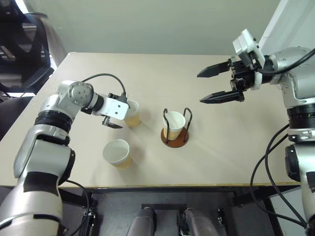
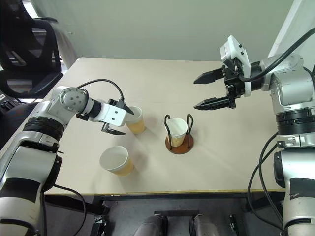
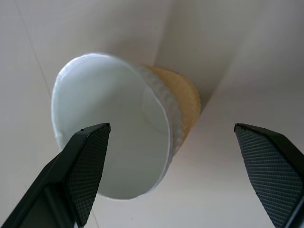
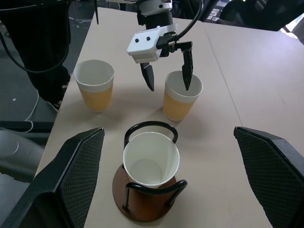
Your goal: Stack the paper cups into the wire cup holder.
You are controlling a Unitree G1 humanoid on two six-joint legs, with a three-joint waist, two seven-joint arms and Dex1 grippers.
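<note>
We find the wire cup holder (image 1: 175, 136) standing upright on the pale desk (image 1: 226, 147), a little right of its middle, and one paper cup (image 1: 174, 122) already sits inside it between the black wire loops, mouth up and tilted a little. To its left stands a second paper cup (image 1: 132, 113), upright on the desk, and the left pincer (image 4: 167, 80) is at it with its jaws wide apart: in the right wrist view we see one black finger (image 4: 187, 66) reaching down inside the cup's mouth and the other finger (image 4: 148, 76) outside the wall, on the side away from the holder. From the left wrist view we see that cup's white rim just past one fingertip, with plenty of gap to the other, so the pincer grips nothing. Nearer to us and further left, a third paper cup (image 1: 117, 153) stands on its own, close to the desk's near edge and apart from the others. Off to the right, the right pincer (image 1: 209, 85) hangs above the desk, beyond the holder, pointing left; its jaws are spread wide and it has hold of nothing. At the far left, past the desk's edge, we see a dark office chair (image 1: 22, 64).
</note>
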